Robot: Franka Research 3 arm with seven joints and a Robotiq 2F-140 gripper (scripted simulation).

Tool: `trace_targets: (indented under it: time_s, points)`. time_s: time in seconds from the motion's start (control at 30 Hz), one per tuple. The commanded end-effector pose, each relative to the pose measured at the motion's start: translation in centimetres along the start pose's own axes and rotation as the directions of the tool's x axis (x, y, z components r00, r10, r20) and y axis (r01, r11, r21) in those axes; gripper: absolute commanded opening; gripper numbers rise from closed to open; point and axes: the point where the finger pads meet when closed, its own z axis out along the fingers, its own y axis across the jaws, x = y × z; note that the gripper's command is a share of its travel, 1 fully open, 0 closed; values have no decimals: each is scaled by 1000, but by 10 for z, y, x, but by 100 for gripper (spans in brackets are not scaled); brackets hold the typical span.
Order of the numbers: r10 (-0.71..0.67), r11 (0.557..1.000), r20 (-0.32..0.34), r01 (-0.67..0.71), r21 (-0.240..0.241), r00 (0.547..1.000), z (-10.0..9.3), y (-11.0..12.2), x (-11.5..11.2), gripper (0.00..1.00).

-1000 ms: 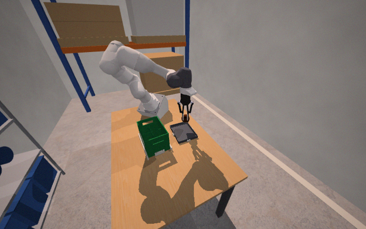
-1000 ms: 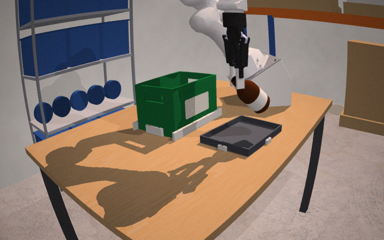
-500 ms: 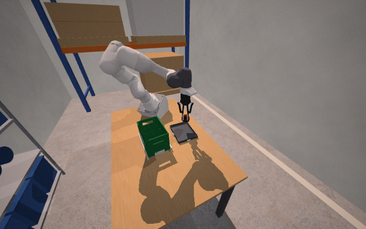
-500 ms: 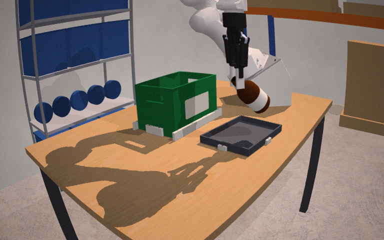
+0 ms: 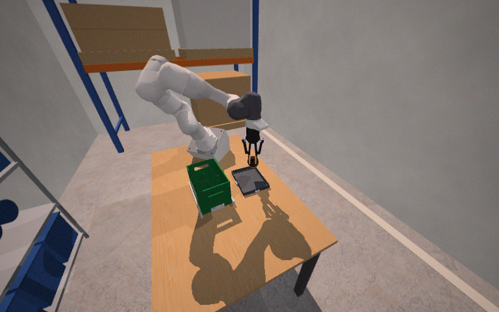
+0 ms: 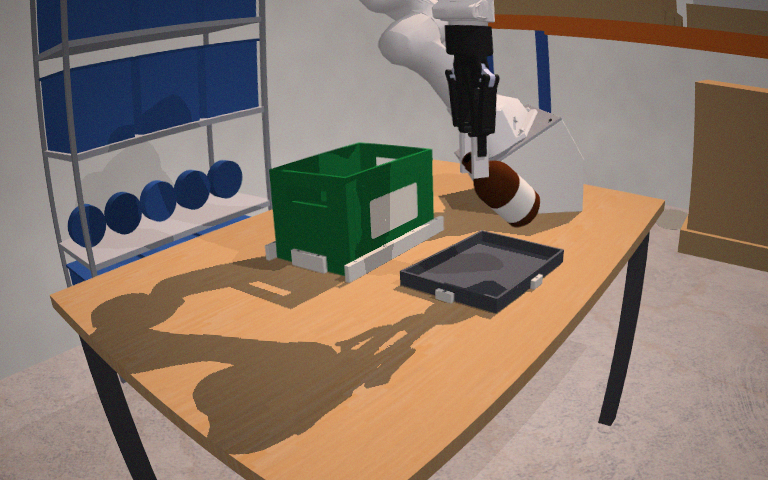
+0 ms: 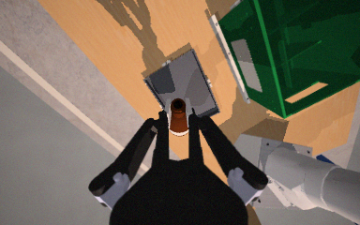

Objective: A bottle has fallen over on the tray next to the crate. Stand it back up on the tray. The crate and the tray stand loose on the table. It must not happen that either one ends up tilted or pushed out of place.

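Gripper (image 5: 253, 159) (image 6: 473, 166) (image 7: 178, 104) was shut on the brown bottle (image 5: 253, 162) (image 6: 500, 183) (image 7: 179, 123) by its neck, holding it tilted, base low, off the tray (image 5: 250, 181) (image 6: 474, 261) (image 7: 188, 70), prob. for room to upright it w/o knocking the loose green crate (image 5: 219, 195) (image 6: 317, 220) (image 7: 262, 56) beside the tray.

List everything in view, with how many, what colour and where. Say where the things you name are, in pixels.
Bottle (image 5: 253, 161) (image 6: 506, 185) (image 7: 179, 123): one, brown with white label, tilted in the fingers
Tray (image 5: 250, 180) (image 6: 477, 267) (image 7: 187, 77): one, dark grey, on the table beside the crate
Crate (image 5: 218, 193) (image 6: 317, 220) (image 7: 273, 61): one, green, on the table
Table (image 5: 175, 193) (image 6: 305, 321) (image 7: 83, 28): one, wooden
Shelf units (image 5: 255, 46) (image 6: 71, 178): two, blue-orange and grey, around the table
Cardboard boxes (image 5: 225, 96) (image 6: 745, 160): several, brown, at the blue-orange unit
Arm (image 5: 182, 82) (image 6: 415, 44) (image 7: 299, 169): one, white
Gripper (image 5: 253, 160) (image 6: 472, 163) (image 7: 178, 104): one, black, above the table
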Motion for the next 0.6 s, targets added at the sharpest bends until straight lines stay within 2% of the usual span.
trace_targets:
  time_s: [0.0,0.33,0.57]
  points:
    - [3,1000,-7,-3,4,1000,-1,-2,-1,0]
    - [2,1000,-41,-2,0,999,-1,-1,-2,0]
    - [2,1000,-89,-2,-1,996,-1,-1,-3,0]
